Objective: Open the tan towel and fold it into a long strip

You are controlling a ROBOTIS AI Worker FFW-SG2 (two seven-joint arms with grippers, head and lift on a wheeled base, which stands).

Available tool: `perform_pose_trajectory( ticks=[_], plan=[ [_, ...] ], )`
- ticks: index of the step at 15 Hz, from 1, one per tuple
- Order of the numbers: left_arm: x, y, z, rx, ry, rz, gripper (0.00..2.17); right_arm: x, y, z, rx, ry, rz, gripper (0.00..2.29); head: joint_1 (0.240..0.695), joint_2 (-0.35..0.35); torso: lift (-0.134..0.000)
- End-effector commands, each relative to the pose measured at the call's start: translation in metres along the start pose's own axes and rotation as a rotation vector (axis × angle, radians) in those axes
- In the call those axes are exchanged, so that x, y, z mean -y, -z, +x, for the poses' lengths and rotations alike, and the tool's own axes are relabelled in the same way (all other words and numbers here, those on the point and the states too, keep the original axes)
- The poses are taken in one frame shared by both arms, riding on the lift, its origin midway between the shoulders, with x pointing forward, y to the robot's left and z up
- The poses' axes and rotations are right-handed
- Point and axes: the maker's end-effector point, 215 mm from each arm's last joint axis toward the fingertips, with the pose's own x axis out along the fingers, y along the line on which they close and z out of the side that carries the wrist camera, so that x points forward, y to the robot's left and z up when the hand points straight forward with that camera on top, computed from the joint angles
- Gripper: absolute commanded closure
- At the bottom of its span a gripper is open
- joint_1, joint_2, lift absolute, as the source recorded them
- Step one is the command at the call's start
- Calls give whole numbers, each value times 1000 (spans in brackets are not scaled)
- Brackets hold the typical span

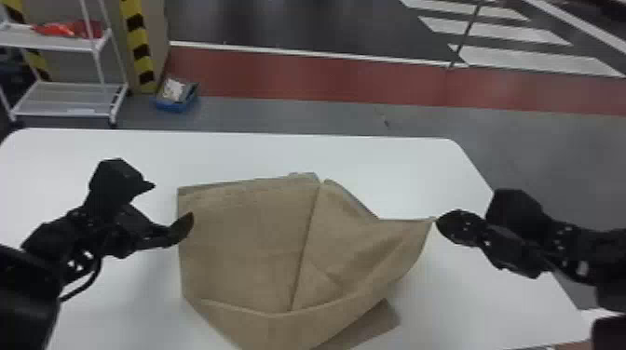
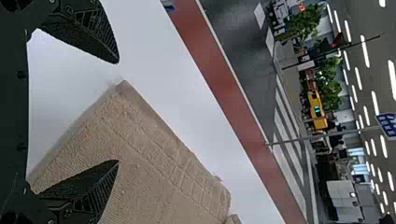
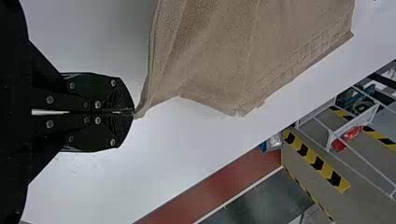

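The tan towel [image 1: 242, 242] lies on the white table [image 1: 261, 153], between the two grippers, partly folded in layers. A crease runs from its far edge toward its near side. At the near side, a curved upper edge lies over further cloth.

Right gripper [image 1: 440, 222]: clenched, grasping a corner of the tan towel at the fingertips. The cloth is drawn out to a point toward this gripper and hangs in slanting folds.

Left gripper [image 1: 168, 204]: released, its two fingers spread wide at the towel's left edge. In the left wrist view, a towel corner points toward the space between the fingers, and one finger overlaps the cloth (contact cannot be told).

Beyond the table, on the robot's left, stand a white shelf rack [image 1: 60, 111] and, near it on the floor, a blue bin [image 1: 171, 106].
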Motion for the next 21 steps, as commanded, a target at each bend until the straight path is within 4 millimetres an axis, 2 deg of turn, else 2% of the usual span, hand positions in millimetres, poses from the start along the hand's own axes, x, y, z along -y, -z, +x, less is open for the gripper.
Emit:
perform_pose_trajectory(
  ticks=[1, 6, 10, 11, 14, 16, 19, 21],
  plan=[
    [-25, 15, 2, -45, -27, 43, 140, 23, 24, -14, -24, 51, 48, 1322, 695, -184, -125],
    [-41, 22, 3, -59, 37, 104, 140, 69, 74, -41, -60, 136, 149, 1322, 695, -221, -125],
    [-30, 13, -1, -48, 135, 186, 151, 100, 98, -63, -72, 203, 209, 1322, 695, -268, -125],
    [-33, 16, -3, -68, 142, 233, 161, 105, 101, -69, -67, 214, 223, 1322, 695, -280, -125],
    [-21, 30, -1, -163, 166, 448, 205, 125, 121, -95, -87, 269, 265, 1322, 695, -306, -125],
    [-11, 25, -5, -170, 198, 508, 205, 131, 133, -109, -99, 295, 287, 1322, 695, -335, -125],
    [1, 8, -15, -204, 206, 561, 191, 136, 144, -118, -117, 317, 309, 1322, 695, -350, -125],
    [18, 12, -18, -306, 231, 629, 191, 135, 145, -120, -116, 322, 318, 1322, 695, -350, -125]
  ],
)
